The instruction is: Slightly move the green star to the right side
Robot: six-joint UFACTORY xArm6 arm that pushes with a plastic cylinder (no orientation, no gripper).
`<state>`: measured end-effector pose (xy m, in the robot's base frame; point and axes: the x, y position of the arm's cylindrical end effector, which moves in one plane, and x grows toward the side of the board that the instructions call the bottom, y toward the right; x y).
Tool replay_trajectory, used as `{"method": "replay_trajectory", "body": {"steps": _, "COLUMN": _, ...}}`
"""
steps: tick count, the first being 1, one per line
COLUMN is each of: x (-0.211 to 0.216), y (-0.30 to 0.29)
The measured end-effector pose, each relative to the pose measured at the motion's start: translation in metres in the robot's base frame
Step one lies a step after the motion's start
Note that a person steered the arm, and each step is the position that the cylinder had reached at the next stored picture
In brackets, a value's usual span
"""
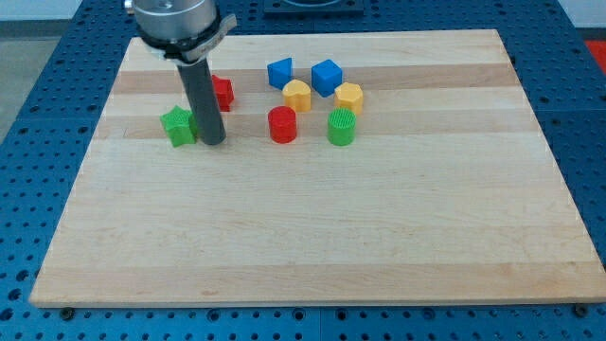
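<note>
The green star (176,125) lies on the wooden board (312,237) at the view's left. My tip (212,141) rests on the board right beside the star, on its right side, touching or nearly touching it. The rod rises from there and hides part of a red block (222,91) just above it.
A red cylinder (282,124) and a green cylinder (342,126) stand to the right of my tip. Above them are a yellow block (296,95), another yellow block (349,97), a blue block (279,72) and a blue cube (327,76).
</note>
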<state>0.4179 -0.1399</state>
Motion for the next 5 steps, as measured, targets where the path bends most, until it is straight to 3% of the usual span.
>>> {"method": "replay_trajectory", "body": {"steps": 2, "x": 0.025, "y": -0.07}}
{"method": "replay_trajectory", "body": {"steps": 3, "x": 0.014, "y": -0.1}}
{"method": "replay_trajectory", "body": {"steps": 5, "x": -0.011, "y": -0.105}}
